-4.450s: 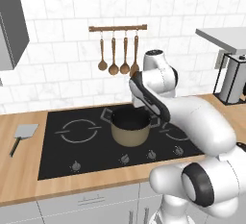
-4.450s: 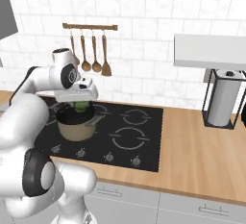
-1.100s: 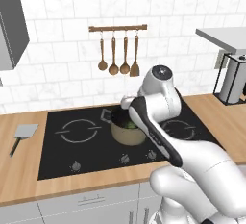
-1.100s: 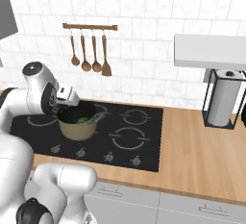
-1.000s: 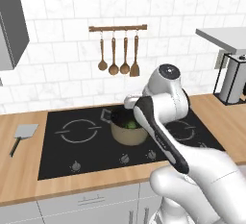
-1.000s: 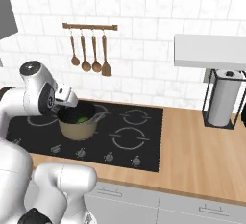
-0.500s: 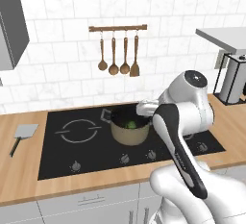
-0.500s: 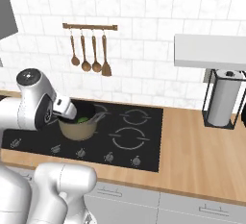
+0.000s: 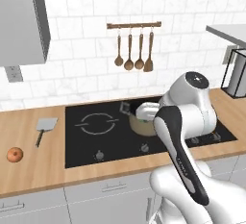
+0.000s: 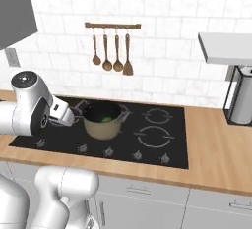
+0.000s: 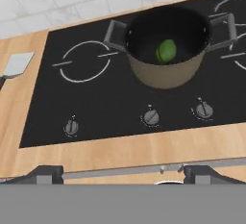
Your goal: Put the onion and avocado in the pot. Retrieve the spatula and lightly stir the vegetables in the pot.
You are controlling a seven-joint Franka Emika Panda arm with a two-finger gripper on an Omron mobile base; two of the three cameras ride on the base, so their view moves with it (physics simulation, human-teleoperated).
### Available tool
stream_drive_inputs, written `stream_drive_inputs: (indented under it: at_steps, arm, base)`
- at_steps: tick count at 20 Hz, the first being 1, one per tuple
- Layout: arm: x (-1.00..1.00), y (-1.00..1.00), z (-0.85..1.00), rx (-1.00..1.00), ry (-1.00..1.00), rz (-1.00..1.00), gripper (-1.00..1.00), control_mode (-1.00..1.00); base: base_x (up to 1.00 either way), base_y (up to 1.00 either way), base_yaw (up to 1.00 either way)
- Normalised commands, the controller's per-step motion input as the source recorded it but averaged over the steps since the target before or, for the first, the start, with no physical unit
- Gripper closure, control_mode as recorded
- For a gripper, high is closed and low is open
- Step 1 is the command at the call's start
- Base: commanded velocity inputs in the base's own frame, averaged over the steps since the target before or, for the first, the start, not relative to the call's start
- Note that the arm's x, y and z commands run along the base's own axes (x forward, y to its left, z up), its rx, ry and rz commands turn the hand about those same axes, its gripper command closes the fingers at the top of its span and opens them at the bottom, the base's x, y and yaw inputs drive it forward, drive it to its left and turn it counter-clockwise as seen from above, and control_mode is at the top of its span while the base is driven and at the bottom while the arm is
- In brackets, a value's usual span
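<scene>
The tan pot [image 11: 166,74] stands on the black hob with the green avocado [image 11: 166,51] lying in its dark inside. From the right base view, the pot [image 10: 102,129] and avocado [image 10: 106,119] sit just right of my hand. My gripper [image 11: 124,172] is open and empty, held above the hob's front left part, to the pot's left and nearer the counter's front edge. The onion [image 9: 15,155], a small orange-brown ball, rests on the wooden counter at the far left. The spatula [image 9: 45,124] lies flat on the counter left of the hob, seen also as spatula [image 11: 17,64]. My arm hides part of the pot [image 9: 140,127].
Wooden spoons and a turner hang on a rail [image 9: 134,50] on the tiled wall behind the hob [image 9: 96,141]. Knobs [image 11: 151,117] line the hob's front. A grey cabinet [image 9: 21,21] hangs at the upper left. A shelf and a grey canister [image 10: 241,105] stand at the right.
Both base views have shifted, so the base has moved left; the onion has come into view. My hand has swung from over the pot to its left side, having opened to let go of the avocado.
</scene>
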Motion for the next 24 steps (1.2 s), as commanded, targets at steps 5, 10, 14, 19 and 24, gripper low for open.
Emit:
stream_drive_inputs:
  at_steps: [5,10,14,19,24]
  arm:
    - [0.0,0.0,0.0,0.0,0.0,0.0,-1.0,1.0]
    - [0.0,0.0,0.0,0.0,0.0,0.0,-1.0,1.0]
    - [0.0,0.0,0.0,0.0,0.0,0.0,-1.0,1.0]
    - [0.28,-0.13,-0.05,0.0,0.02,0.1,-1.0,-1.0]
    - [0.37,0.33,-0.36,-0.07,0.12,0.4,-1.0,-1.0]
  base:
    - [0.0,1.0,-0.09]
    - [0.1,0.81,-0.1]
    - [0.1,0.04,-0.03]
    - [0.0,0.0,0.0]
    - [0.0,0.0,0.0]
